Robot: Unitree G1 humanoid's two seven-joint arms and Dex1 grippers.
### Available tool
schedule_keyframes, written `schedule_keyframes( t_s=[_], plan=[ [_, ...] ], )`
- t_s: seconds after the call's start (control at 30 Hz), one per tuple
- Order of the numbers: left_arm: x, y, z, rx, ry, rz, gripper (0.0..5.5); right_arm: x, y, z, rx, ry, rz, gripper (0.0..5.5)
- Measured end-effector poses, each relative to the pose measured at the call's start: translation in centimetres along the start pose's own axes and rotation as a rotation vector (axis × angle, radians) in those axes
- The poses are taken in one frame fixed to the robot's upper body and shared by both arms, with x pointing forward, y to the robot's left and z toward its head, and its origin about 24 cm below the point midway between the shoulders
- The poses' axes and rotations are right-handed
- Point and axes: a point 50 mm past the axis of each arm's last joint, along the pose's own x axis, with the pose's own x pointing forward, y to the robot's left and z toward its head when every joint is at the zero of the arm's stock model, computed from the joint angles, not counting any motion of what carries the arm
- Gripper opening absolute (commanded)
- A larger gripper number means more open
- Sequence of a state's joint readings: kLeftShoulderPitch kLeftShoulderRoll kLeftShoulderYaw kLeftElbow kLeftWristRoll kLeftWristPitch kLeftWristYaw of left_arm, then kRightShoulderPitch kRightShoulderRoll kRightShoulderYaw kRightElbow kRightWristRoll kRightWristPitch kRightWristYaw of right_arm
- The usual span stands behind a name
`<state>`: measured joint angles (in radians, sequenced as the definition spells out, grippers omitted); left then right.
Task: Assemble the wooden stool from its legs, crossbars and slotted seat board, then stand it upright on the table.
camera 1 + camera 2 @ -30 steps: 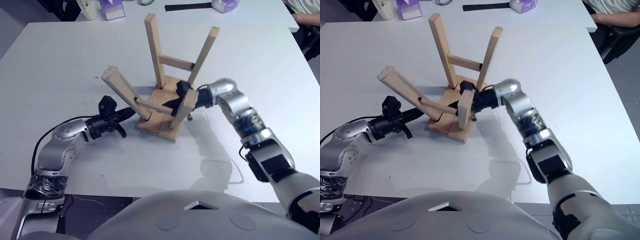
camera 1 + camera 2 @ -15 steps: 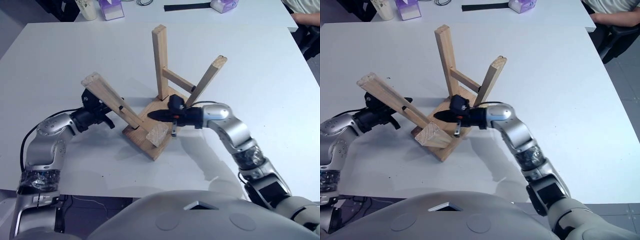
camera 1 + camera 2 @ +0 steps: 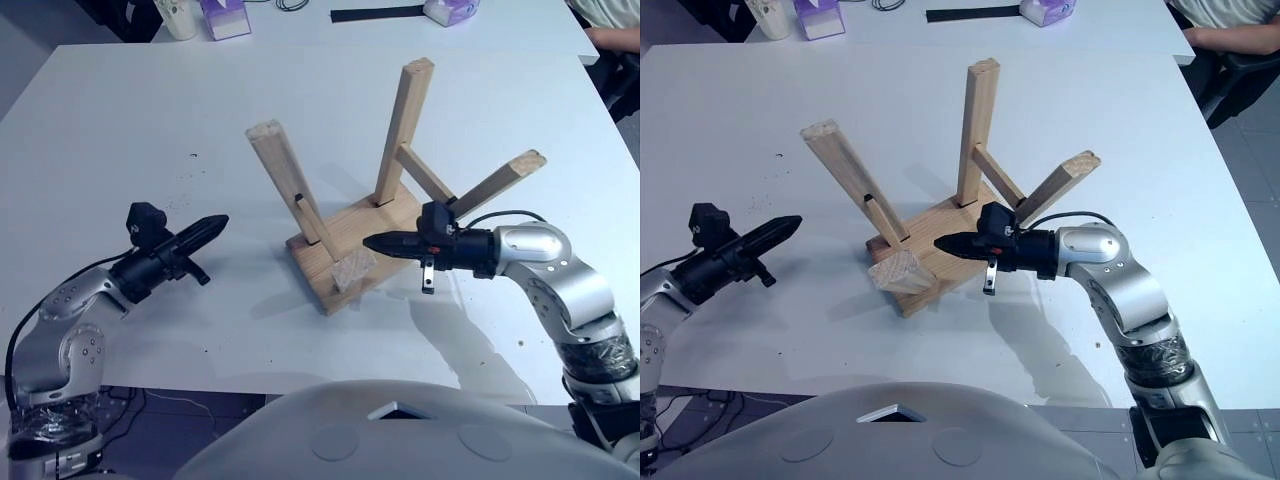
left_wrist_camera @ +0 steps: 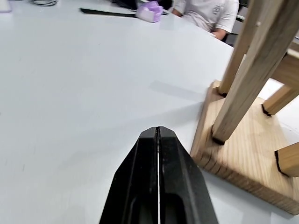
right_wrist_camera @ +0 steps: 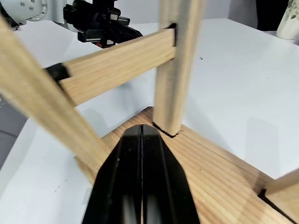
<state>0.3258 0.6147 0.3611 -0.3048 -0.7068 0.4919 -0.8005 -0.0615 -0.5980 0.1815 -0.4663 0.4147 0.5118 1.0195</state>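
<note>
The wooden stool point(image 3: 372, 205) rests upside down on the white table, seat board point(image 3: 345, 232) flat and legs pointing up and outward, crossbars point(image 3: 425, 172) joining them. My left gripper point(image 3: 218, 222) is shut and holds nothing, hovering over the table a hand's width left of the stool. Its fingertips point(image 4: 158, 131) point at bare table. My right gripper point(image 3: 368, 242) is shut and empty, its tip just over the seat board's right side. In the right wrist view it faces a leg point(image 5: 177, 70) and a crossbar point(image 5: 117, 63).
Along the table's far edge stand a purple box point(image 3: 820, 18), a tissue box point(image 3: 1045, 10), a white bottle point(image 3: 768, 16) and a black strip point(image 3: 970, 14). A person sits beyond the far right corner. Bare table lies on all sides of the stool.
The stool has turned on the table. My left gripper has pulled back left. My right gripper has drawn back to the right.
</note>
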Motion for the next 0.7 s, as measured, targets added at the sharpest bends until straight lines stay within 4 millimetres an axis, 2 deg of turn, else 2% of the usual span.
schedule_keyframes(
  t_s=[0.13, 0.23, 0.37, 0.43, 0.5, 0.57, 0.6, 0.7],
  plan=[
    [-0.5, -2.1, -2.5, -0.101, 0.002, 0.035, 0.02, -1.1, 0.9, 1.0, 0.025, -0.048, 0.011, 0.0],
    [0.3, -3.4, -2.3, -0.152, -0.065, 0.021, 0.02, -1.1, 1.5, 3.0, 0.09, -0.224, 0.012, 0.0],
    [1.1, -4.2, -1.8, -0.219, -0.15, 0.041, 0.02, -1.8, 0.2, 7.0, 0.058, -0.409, -0.088, 0.0],
    [1.4, -4.8, -2.0, -0.227, -0.139, 0.02, 0.02, -2.5, 0.4, 8.6, 0.073, -0.481, -0.035, 0.0],
    [1.4, -5.7, -2.9, -0.242, -0.084, 0.001, 0.02, -4.6, 0.4, 9.5, 0.051, -0.464, 0.004, 0.0],
    [0.8, -5.8, -4.0, -0.245, -0.032, 0.036, 0.02, -7.5, -0.7, 10.6, -0.01, -0.405, -0.049, 0.0],
    [0.5, -5.7, -4.5, -0.245, -0.021, 0.071, 0.02, -8.9, -1.7, 12.0, -0.06, -0.413, -0.092, 0.0],
    [0.4, -5.8, -5.2, -0.25, -0.032, 0.124, 0.02, -11.3, -3.4, 16.2, -0.174, -0.521, -0.156, 0.0]
  ],
)
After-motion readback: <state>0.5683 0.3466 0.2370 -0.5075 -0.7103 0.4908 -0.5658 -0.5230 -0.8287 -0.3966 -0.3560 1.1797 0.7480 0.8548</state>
